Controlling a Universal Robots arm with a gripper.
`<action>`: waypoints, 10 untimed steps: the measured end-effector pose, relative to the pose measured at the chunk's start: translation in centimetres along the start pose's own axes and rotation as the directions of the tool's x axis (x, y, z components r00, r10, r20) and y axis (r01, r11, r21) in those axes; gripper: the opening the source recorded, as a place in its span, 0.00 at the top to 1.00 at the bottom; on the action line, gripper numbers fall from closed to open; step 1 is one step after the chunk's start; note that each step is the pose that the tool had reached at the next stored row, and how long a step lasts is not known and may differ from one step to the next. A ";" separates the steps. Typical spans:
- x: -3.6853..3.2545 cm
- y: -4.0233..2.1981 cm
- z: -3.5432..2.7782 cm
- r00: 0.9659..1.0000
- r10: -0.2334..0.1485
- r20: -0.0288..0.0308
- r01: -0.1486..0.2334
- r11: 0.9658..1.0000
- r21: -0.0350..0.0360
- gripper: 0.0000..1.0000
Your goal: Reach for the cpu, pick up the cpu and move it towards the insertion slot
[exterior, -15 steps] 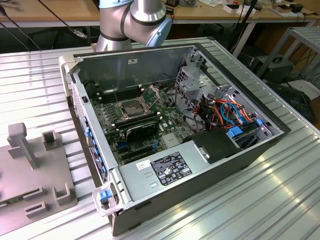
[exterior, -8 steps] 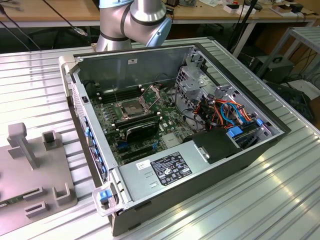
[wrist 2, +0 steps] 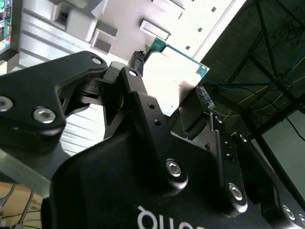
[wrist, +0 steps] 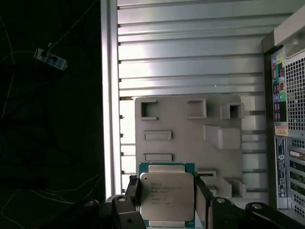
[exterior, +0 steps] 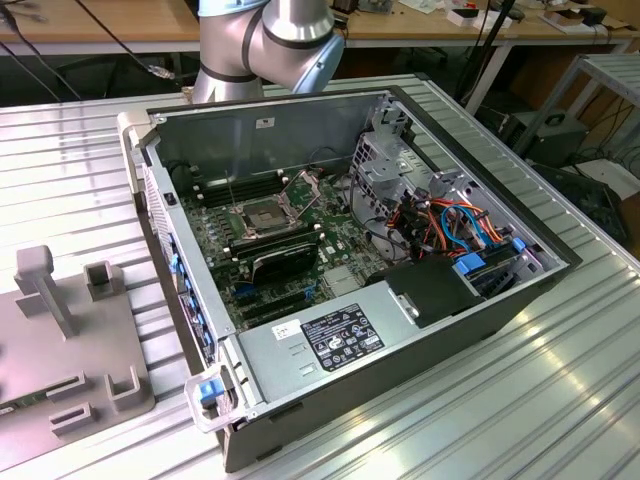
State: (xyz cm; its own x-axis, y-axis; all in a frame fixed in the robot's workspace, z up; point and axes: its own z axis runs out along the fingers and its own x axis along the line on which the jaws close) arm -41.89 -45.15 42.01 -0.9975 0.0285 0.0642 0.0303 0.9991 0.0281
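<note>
The cpu (wrist: 167,196) is a flat square chip with a pale silver face and a green edge. In the first wrist view it sits right between the two dark fingers (wrist: 202,198) of the tool (wrist: 167,210), one finger on each side of it. The fingers look pressed against its edges, so the tool seems closed on the chip and holding it. In the second wrist view the chip (wrist 2: 183,76) shows up very bright beyond the black finger links, with its green corner poking out.

Holding the chip by its edges makes sense, I think, because then nothing rubs its flat faces and it stays level for going into the socket.

Behind the chip is the grey holder tray (wrist: 190,138), with little raised walls and pockets that keep parts from sliding. The chip looks lifted up over the tray, but how high I cannot tell. The tray lies on the ribbed metal worktop (wrist: 190,62).

In the exterior view the open computer case (exterior: 450,310) lies on its side so the board faces up. The insertion slot (exterior: 262,216) is the square socket with shiny metal around it. Its frame stands open, ready for the chip. The tray (exterior: 70,350) sits well apart from it, toward the exterior view's left.
</note>
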 end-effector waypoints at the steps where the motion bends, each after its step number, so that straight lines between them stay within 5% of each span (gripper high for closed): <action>1: -0.38 0.01 -0.02 1.000 0.000 0.000 0.000 1.000 0.000 0.45; 10: -3.56 0.11 -0.17 1.000 0.000 0.000 0.000 1.000 0.000 0.45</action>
State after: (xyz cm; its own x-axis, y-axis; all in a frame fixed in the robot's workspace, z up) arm -38.33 -45.15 41.96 -0.9975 0.0285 0.0641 0.0304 0.9991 0.0281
